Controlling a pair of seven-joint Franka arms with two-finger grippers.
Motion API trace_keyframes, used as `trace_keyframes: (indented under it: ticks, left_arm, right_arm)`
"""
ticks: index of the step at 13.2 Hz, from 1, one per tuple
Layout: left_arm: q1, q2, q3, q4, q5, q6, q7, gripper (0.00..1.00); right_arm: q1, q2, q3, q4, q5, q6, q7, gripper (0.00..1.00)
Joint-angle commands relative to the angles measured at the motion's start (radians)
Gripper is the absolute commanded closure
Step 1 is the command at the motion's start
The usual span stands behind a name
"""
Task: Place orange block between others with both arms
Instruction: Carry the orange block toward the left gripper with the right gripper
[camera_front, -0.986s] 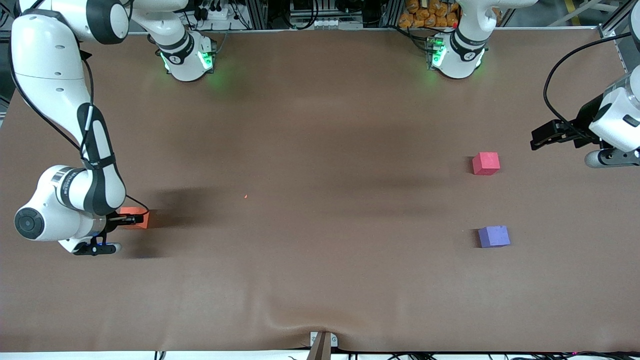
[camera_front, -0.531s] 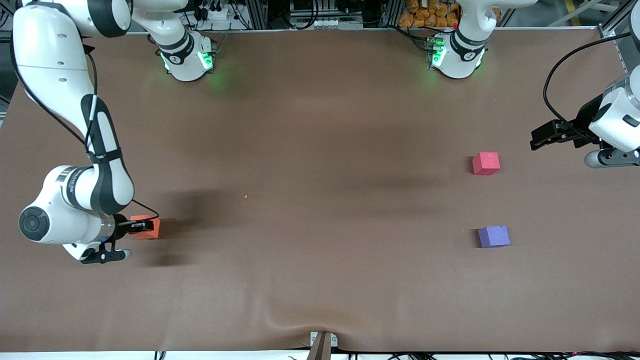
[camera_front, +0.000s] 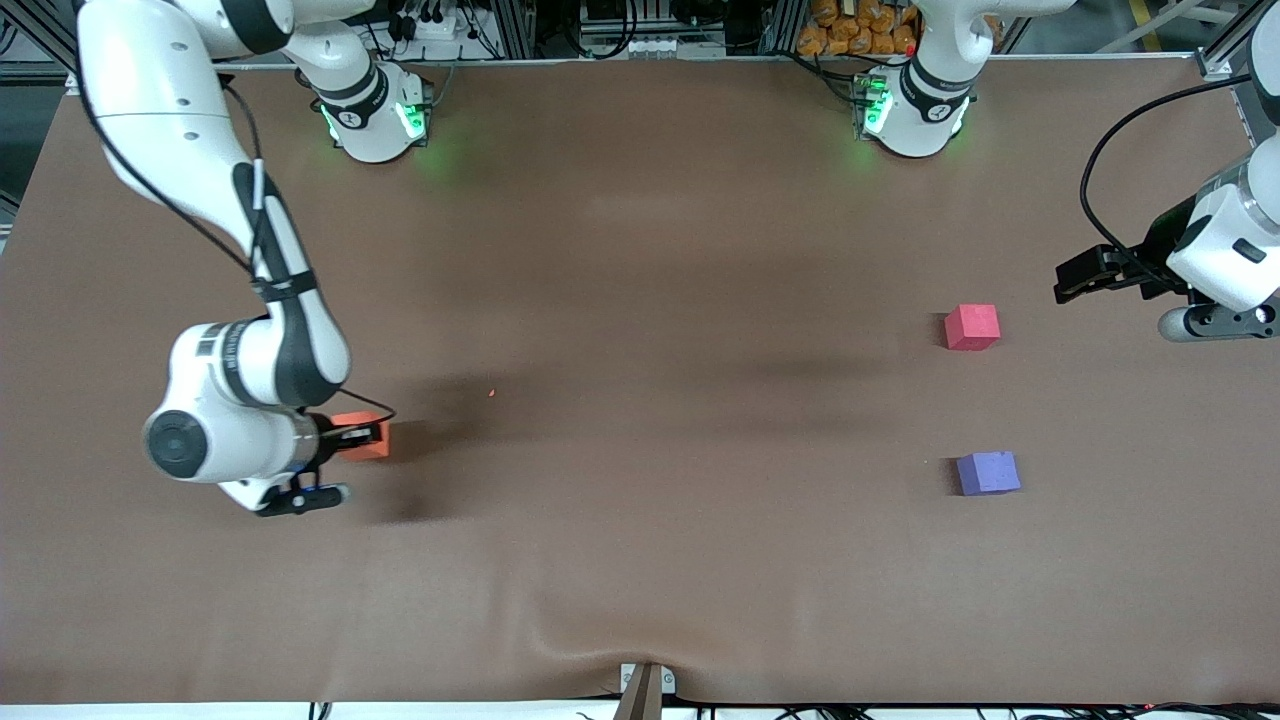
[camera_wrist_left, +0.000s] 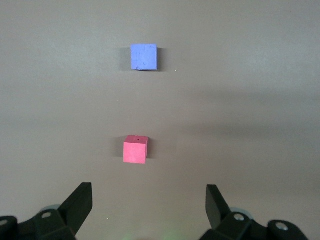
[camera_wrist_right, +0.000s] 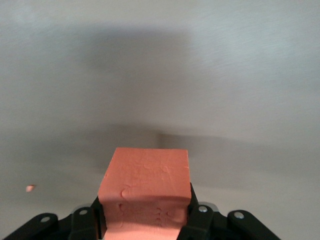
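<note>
A: Where was the orange block (camera_front: 362, 437)?

B: Clamped in the right gripper (camera_front: 366, 437), lifted over the table's right-arm end.

A: And the gap?

B: Toward three o'clock, between the pinkish-red cube (camera_front: 972, 327) and purple-blue cube (camera_front: 988, 473). The left gripper (camera_front: 1072, 281) waited wide open near the pinkish-red one.

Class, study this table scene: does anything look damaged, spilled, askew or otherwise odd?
Mostly tidy. Two oddities: a tiny orange crumb lies loose on the brown table cover beyond the orange block, and the cover puckers at its edge nearest the front camera.
</note>
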Motion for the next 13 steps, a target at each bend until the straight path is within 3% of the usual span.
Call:
trace_keyframes:
  ticks: [1, 4, 10, 13]
  left_arm:
    - [0.001, 0.003, -0.016, 0.003, 0.001, 0.004, -0.01, 0.0]
    - [0.001, 0.018, -0.026, 0.002, 0.001, 0.016, -0.01, 0.0]
    - [-0.029, 0.073, -0.026, -0.02, 0.001, 0.045, -0.013, 0.0]
    - [-0.036, 0.144, -0.026, -0.02, 0.001, 0.094, -0.013, 0.0]
  right_arm:
    - [0.1, -0.032, -0.004, -0.033, 0.006, -0.032, 0.156, 0.4]
    - [0.224, -0.026, -0.004, -0.028, 0.045, -0.041, 0.389, 0.4]
    - [0.39, -0.009, -0.006, -0.022, 0.454, 0.0, 0.482, 0.4]
    - [0.457, 0.006, -0.006, -0.021, 0.519, 0.078, 0.51, 0.4]
